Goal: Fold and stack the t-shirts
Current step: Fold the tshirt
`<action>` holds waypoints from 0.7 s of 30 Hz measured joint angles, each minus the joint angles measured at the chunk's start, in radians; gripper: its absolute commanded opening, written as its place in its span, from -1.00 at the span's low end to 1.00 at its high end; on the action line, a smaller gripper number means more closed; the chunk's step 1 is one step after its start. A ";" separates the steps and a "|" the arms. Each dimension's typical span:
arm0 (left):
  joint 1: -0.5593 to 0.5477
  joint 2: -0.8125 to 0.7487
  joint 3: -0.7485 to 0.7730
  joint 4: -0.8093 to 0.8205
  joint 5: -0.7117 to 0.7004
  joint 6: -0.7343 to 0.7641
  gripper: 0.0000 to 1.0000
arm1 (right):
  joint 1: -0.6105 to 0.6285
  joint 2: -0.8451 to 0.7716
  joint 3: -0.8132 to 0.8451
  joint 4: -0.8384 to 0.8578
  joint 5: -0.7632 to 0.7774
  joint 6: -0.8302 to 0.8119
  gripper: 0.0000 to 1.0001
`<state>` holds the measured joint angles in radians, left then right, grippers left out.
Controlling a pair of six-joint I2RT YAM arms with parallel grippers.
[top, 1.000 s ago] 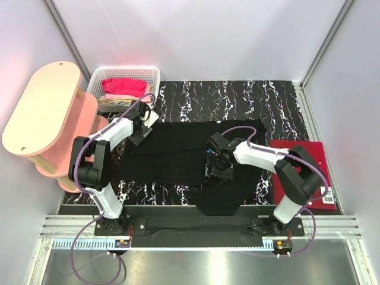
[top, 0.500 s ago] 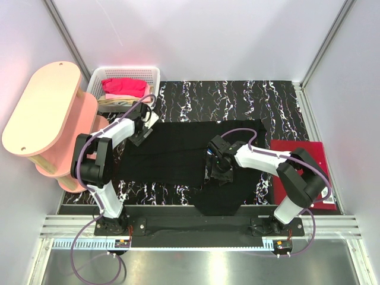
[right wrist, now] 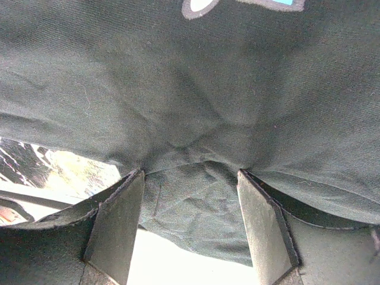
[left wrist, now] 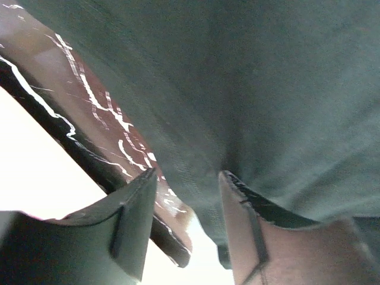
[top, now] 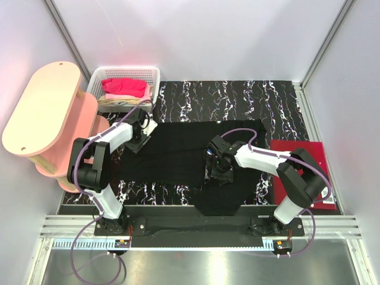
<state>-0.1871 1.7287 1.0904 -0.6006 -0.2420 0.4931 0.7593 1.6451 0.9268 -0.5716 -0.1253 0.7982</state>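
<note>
The black t-shirt [top: 178,148] lies spread across the middle of the marbled table. My left gripper [top: 141,133] is at its far left corner. In the left wrist view [left wrist: 187,175] the jaws stand apart over the shirt's edge [left wrist: 267,89]. My right gripper [top: 217,169] presses down on the shirt's middle. In the right wrist view [right wrist: 190,173] the jaws stand wide apart with a bunch of black cloth [right wrist: 196,202] between them, and the daisy print [right wrist: 237,5] shows at the top edge. A flat red box lies at the right. The bright pink t-shirt [top: 124,87] sits in the basket.
The white mesh basket [top: 155,76] stands at the back left. A pink and wood oval shelf [top: 41,107] stands left of the table. The marbled surface [top: 237,98] shows behind the black shirt. White walls close in the sides and back.
My left gripper has shifted a little to the left and nearer along the shirt's corner. My right gripper has hardly moved on the cloth. The shirts have hardly moved.
</note>
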 measured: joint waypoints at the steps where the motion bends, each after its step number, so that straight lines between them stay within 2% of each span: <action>1: 0.000 -0.002 -0.002 -0.006 0.006 -0.005 -0.17 | 0.000 0.000 0.000 0.000 0.000 0.000 0.43; 5: 0.000 -0.003 -0.005 -0.031 0.028 -0.017 -0.16 | 0.000 0.000 0.000 0.000 0.000 0.000 0.43; 6: 0.000 -0.004 -0.006 -0.036 0.032 -0.019 0.04 | 0.000 0.000 0.000 0.000 0.000 0.000 0.43; 10: 0.000 -0.008 -0.011 -0.042 0.038 -0.027 0.29 | 0.000 0.000 0.000 0.000 0.000 0.000 0.42; 13: 0.000 -0.008 -0.015 -0.055 0.046 -0.033 0.41 | 0.000 -0.001 -0.001 0.000 0.000 0.000 0.40; 15: 0.000 -0.008 -0.015 -0.058 0.050 -0.035 0.40 | 0.000 -0.002 -0.002 0.000 0.001 0.000 0.39; 19: 0.001 -0.005 -0.015 -0.060 0.060 -0.043 -0.30 | 0.000 -0.003 -0.003 0.001 0.002 0.000 0.39; 20: 0.001 -0.003 -0.015 -0.061 0.063 -0.046 -0.63 | 0.000 -0.003 -0.004 0.001 0.002 0.000 0.39; 21: 0.001 -0.001 -0.015 -0.061 0.064 -0.051 -0.76 | 0.000 -0.004 -0.005 0.002 0.002 0.000 0.39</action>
<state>-0.1864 1.7275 1.0752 -0.6621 -0.1780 0.4419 0.7593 1.6413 0.9222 -0.5697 -0.1230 0.7982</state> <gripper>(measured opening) 0.413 0.696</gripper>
